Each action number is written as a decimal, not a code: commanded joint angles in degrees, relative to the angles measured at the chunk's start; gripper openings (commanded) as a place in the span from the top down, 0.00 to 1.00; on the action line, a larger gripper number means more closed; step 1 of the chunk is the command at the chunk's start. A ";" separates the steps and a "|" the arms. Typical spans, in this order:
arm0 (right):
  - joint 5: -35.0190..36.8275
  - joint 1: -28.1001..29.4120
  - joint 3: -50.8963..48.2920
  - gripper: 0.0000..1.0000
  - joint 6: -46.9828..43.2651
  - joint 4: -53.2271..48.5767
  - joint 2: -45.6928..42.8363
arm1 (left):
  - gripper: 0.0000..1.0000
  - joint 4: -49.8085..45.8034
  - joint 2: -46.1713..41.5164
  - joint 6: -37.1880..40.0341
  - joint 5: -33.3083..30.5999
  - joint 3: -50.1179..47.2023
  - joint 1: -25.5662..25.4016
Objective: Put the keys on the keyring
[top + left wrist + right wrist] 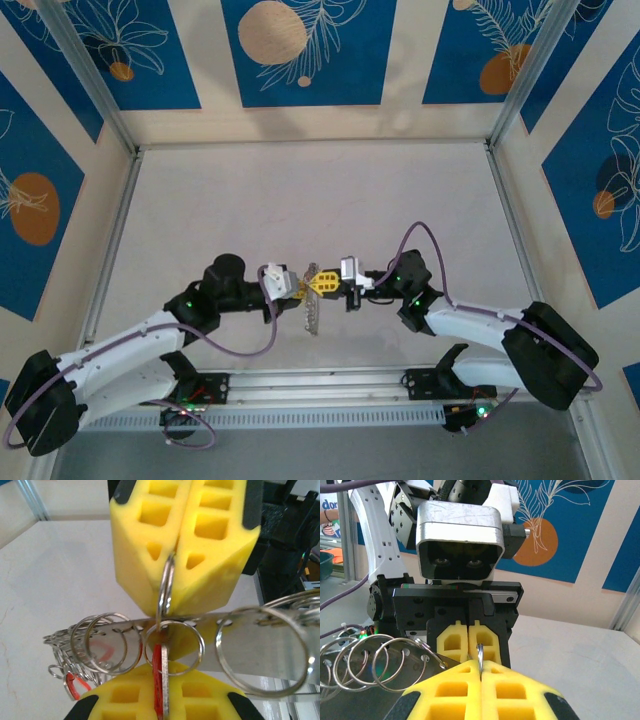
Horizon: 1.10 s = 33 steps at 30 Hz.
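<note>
My left gripper [161, 696] is shut on a small silver key with a red side [164, 672], held on edge between its yellow pads. The key's top sits inside a silver split ring [201, 645] hanging from a flat metal strip [260, 647] that carries several such rings. Directly opposite, my right gripper [174, 555] is shut on an upright split ring [165, 587], which the right wrist view shows pinched edge-on [480, 653] between the right gripper's [481, 679] pads. From above, left gripper [296, 284] and right gripper [326, 283] meet tip to tip, the strip [312, 315] dangling below.
More rings and a red tag [75, 685] bunch at the strip's left end. The white table [320, 200] stretches behind the grippers, fenced by aluminium posts [110, 100] and blue patterned walls. Purple cables [420, 235] loop off both arms.
</note>
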 commanded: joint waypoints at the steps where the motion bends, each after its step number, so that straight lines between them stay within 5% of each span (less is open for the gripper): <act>1: 1.33 -0.20 1.72 1.00 -4.74 -6.39 -3.58 | 1.00 -8.54 -0.57 4.71 -1.48 5.04 0.46; 9: 4.84 -0.13 2.54 1.00 -12.14 -21.19 -8.49 | 1.00 -26.42 3.85 16.25 -2.31 15.18 0.32; 25: 13.16 0.86 -0.79 1.00 -16.26 -25.22 -9.17 | 1.00 -46.14 15.67 35.33 -11.28 32.22 -5.15; 33: 16.62 0.05 -4.84 0.71 -14.26 -18.14 -9.79 | 1.00 -51.65 23.05 45.52 -24.76 39.24 -9.62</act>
